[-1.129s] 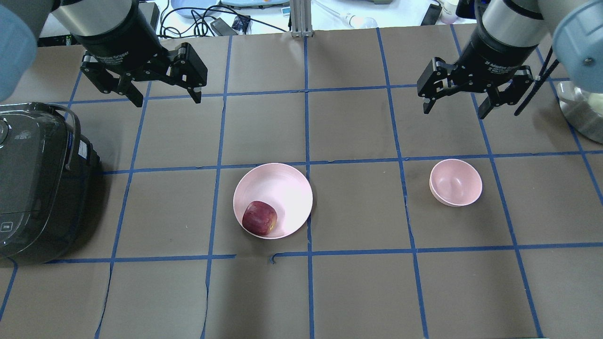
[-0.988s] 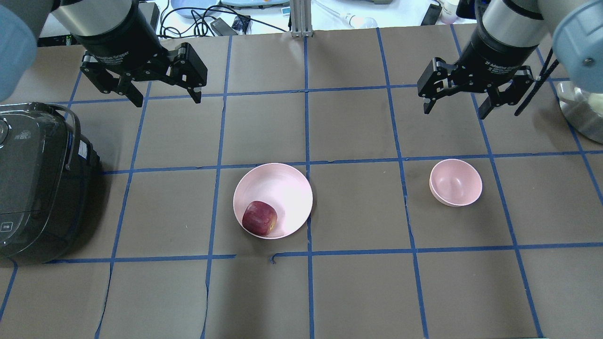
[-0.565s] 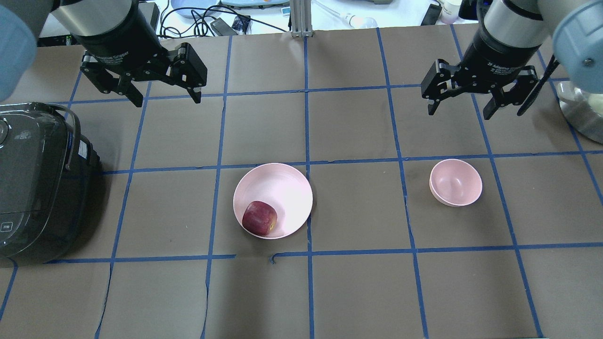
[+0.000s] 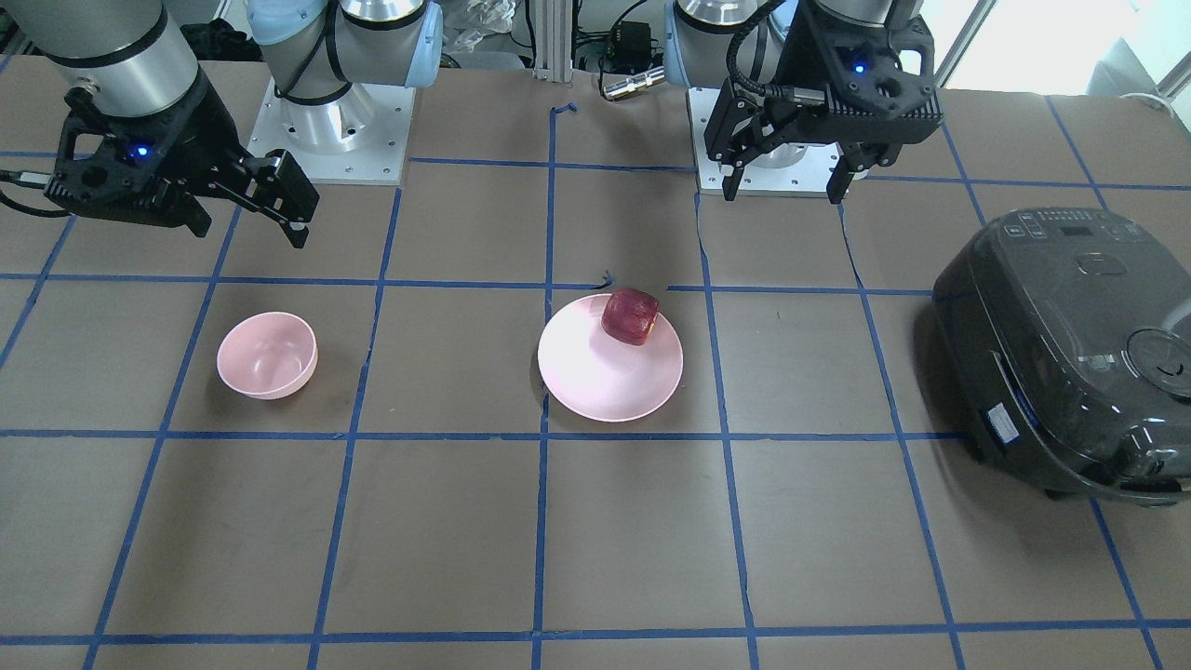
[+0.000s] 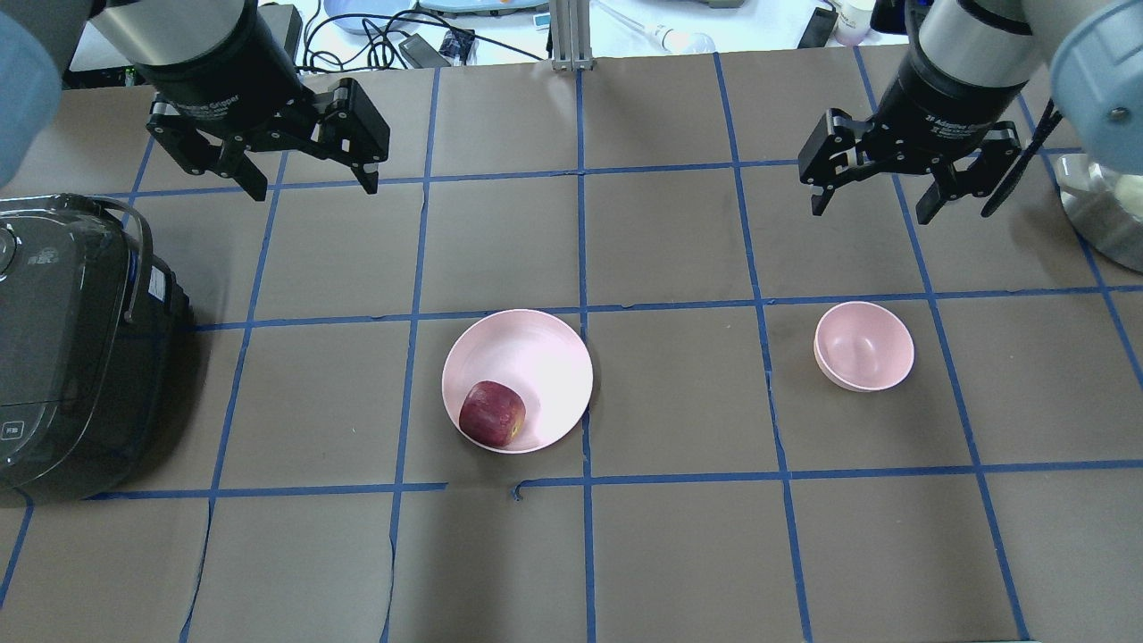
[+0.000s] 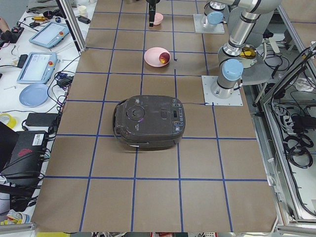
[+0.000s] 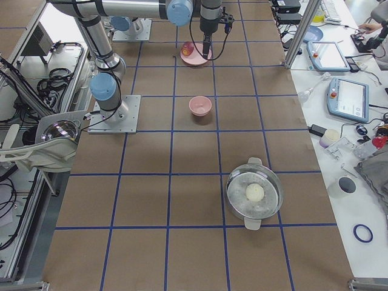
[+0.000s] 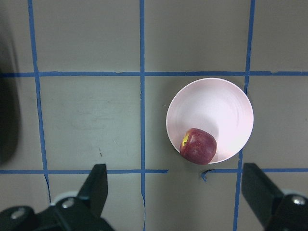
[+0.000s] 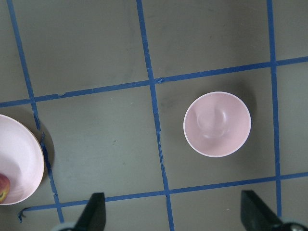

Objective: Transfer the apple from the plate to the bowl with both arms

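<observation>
The dark red apple [image 5: 492, 414] lies on the near-left part of the wide pink plate [image 5: 536, 357] at the table's middle; both also show in the left wrist view, apple [image 8: 198, 146] and plate [image 8: 216, 106]. The small pink bowl [image 5: 863, 346] stands empty to the right, and shows in the right wrist view [image 9: 217, 123]. My left gripper [image 5: 312, 188] is open and empty, high above the table, back left of the plate. My right gripper [image 5: 871, 213] is open and empty, high above the table behind the bowl.
A black rice cooker [image 5: 71, 348] stands at the table's left edge. A steel pot [image 5: 1103, 210] sits at the right edge. A metal post [image 5: 567, 36] rises at the back middle. Blue tape lines grid the brown table.
My right gripper has shifted a little to the right and turned slightly. My left gripper has barely moved. Apple, plate and bowl have not moved.
</observation>
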You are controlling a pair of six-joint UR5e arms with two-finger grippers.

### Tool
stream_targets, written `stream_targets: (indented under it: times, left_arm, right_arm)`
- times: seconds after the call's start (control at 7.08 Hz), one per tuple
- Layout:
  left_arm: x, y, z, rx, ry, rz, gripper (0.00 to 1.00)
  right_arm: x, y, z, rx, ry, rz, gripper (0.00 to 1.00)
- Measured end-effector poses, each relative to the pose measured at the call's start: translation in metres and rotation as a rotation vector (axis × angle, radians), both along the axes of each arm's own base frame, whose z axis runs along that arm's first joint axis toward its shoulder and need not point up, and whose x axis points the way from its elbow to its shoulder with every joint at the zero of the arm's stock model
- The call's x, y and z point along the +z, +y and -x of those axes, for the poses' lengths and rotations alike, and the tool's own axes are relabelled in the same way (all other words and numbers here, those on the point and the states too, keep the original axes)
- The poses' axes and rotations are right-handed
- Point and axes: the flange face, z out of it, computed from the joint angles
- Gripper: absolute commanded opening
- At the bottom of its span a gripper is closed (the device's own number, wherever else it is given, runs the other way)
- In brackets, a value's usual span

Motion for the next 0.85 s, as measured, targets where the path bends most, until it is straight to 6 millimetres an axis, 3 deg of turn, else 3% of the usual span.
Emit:
stream_targets:
  times: [0.85]
  left_arm:
    - [-0.01,-0.012,-0.003,-0.001,-0.014,-0.011,1.0]
  right_arm:
    - [-0.001,0.0,0.0,0.0,0.004,-0.004,1.0]
